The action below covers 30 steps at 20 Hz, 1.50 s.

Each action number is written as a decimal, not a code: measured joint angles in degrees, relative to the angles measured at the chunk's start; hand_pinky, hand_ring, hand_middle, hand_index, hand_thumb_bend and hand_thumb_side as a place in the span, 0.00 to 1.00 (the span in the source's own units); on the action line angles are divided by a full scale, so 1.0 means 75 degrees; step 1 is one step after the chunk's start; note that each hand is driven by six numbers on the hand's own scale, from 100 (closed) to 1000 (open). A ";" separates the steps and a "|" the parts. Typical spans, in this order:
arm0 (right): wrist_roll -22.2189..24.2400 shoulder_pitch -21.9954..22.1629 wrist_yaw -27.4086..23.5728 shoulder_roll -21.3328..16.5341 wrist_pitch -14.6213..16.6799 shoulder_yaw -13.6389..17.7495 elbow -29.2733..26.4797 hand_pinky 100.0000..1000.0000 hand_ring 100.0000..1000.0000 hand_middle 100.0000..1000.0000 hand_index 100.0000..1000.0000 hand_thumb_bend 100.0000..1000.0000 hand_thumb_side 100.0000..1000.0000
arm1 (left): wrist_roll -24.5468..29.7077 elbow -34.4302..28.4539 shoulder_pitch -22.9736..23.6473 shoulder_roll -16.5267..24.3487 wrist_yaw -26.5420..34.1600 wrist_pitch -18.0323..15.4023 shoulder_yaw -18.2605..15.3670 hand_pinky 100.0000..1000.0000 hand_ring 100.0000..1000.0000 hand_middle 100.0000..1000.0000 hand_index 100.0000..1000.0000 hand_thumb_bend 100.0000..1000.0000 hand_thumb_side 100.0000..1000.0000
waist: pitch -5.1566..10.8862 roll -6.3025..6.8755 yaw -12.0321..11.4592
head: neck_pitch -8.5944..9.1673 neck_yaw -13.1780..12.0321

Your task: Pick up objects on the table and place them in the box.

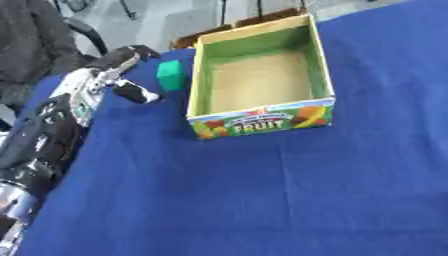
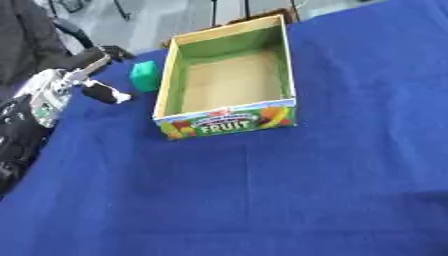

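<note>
Green block (image 1: 171, 75): small, boxy, plain, upright on blue cloth (image 1: 262, 190), just left of box (image 1: 261, 120), apart from it. Box: open top, green inside, tan floor, "FRUIT" on front. Left hand (image 1: 122, 65) near block, fingers prob. relaxed w/ thumb out, holding nothing.

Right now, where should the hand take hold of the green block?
Probably across the green block on its near and far faces, coming from the left. The box wall stands close on its right, and the left hand is already beside its left.
</note>
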<state>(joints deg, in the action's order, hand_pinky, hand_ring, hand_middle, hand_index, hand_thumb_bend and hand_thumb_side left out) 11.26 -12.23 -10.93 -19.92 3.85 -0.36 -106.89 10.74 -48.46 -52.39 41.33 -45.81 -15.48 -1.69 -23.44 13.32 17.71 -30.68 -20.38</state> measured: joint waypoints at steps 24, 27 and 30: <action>0.0003 -0.0050 0.0042 0.0148 0.0062 0.0038 -0.0115 0.80 0.65 0.58 0.69 0.00 1.00 | -0.0831 0.0147 0.0036 0.0019 0.0026 0.0117 -0.0042 0.72 0.62 0.46 0.69 0.38 0.19 | -0.0252 -0.0012 0.0274 | 0.0205 -0.0130; 0.0004 -0.0044 0.0042 0.0163 0.0061 0.0043 -0.0110 0.80 0.65 0.57 0.69 0.00 1.00 | -0.0858 0.0143 0.0036 0.0017 0.0028 0.0142 -0.0041 0.69 0.57 0.41 0.62 0.37 0.18 | -0.0222 -0.0012 0.0276 | 0.0205 -0.0133; 0.0006 -0.0041 0.0043 0.0167 0.0058 0.0044 -0.0107 0.80 0.65 0.57 0.69 0.00 1.00 | -0.0906 0.0140 0.0037 0.0010 0.0085 0.0129 -0.0035 0.68 0.56 0.40 0.61 0.36 0.18 | -0.0210 -0.0010 0.0276 | 0.0204 -0.0133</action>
<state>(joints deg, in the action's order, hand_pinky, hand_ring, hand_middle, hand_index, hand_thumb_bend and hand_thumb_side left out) 11.30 -12.53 -10.61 -18.66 4.28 -0.03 -107.69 3.94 -47.40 -52.11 41.41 -45.17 -14.51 -1.95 -25.01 13.25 19.78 -29.15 -21.38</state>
